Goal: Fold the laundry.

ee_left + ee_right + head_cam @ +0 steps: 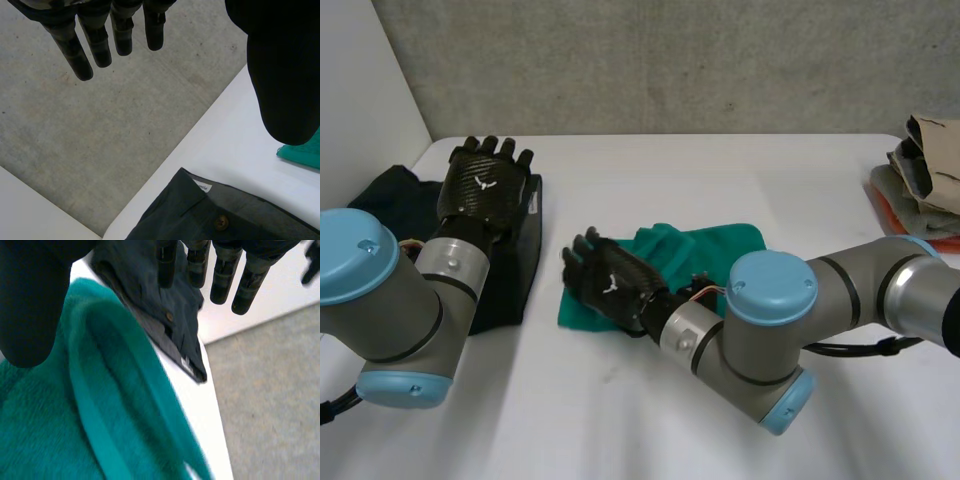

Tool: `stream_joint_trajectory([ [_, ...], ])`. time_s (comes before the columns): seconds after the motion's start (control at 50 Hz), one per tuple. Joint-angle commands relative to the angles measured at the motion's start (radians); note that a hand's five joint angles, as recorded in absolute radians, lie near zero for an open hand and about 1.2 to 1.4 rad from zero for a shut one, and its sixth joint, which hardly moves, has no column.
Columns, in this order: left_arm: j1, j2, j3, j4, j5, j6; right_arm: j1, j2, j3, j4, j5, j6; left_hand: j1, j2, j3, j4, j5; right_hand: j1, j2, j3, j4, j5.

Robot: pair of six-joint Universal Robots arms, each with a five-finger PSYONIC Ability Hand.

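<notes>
1. Green towel [720,255] rumpled in the middle of the desk, its left edge under the right hand [610,285]; fingers straight and wide, holding nothing.
2. Dark garment [510,270] with a button, just beside the towel, under the left hand [485,185]; fingers likewise straight, nothing held.
3. White desk [740,170]; grey concrete [670,60] beyond its far edge.
4. 1 stack of folded clothes [925,170] at the desk's right edge, well apart from both hands.

Teal towel [720,250] beside dark garment [515,265].
</notes>
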Motion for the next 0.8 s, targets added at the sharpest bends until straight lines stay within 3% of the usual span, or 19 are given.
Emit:
stream_joint_trajectory([
  [0.02, -0.017, -0.002, 0.003, 0.0, 0.003, -0.002, -0.129, -0.148, 0.092, 0.046, 0.175, 0.287, -0.019, -0.028, -0.035, -0.028, -0.049, -0.023, -0.043, -0.034, -0.056, -0.066],
  [0.06, -0.04, -0.003, 0.007, 0.0, 0.003, -0.004, -0.163, -0.239, 0.14, 0.072, 0.209, 0.422, -0.019, -0.028, -0.035, -0.028, -0.049, -0.023, -0.043, -0.034, -0.056, -0.066],
  [0.14, -0.112, -0.014, 0.022, 0.0, 0.01, -0.031, -0.232, -0.292, 0.204, 0.123, 0.204, 0.573, -0.019, -0.028, -0.035, -0.028, -0.049, -0.023, -0.043, -0.034, -0.056, -0.066],
  [0.28, -0.207, -0.071, 0.07, -0.014, 0.08, -0.085, -0.319, -0.304, 0.283, 0.167, 0.203, 0.584, 0.037, 0.029, 0.022, 0.029, 0.008, -0.008, -0.028, -0.018, -0.041, -0.051],
  [0.44, -0.336, -0.192, 0.16, -0.014, 0.103, -0.104, -0.342, -0.304, 0.315, 0.167, 0.209, 0.556, 0.064, 0.055, 0.048, 0.055, 0.034, 0.236, 0.216, 0.226, 0.203, 0.193],
  [0.6, -0.342, -0.359, 0.318, -0.069, 0.096, -0.085, -0.329, -0.294, 0.318, 0.166, 0.221, 0.553, 0.07, 0.061, 0.054, 0.061, 0.04, 0.433, 0.413, 0.423, 0.4, 0.391],
  [0.8, -0.306, -0.497, 0.453, -0.14, 0.054, -0.012, -0.323, -0.281, 0.321, 0.166, 0.241, 0.492, 0.07, 0.061, 0.054, 0.061, 0.04, 0.442, 0.422, 0.432, 0.409, 0.399],
])
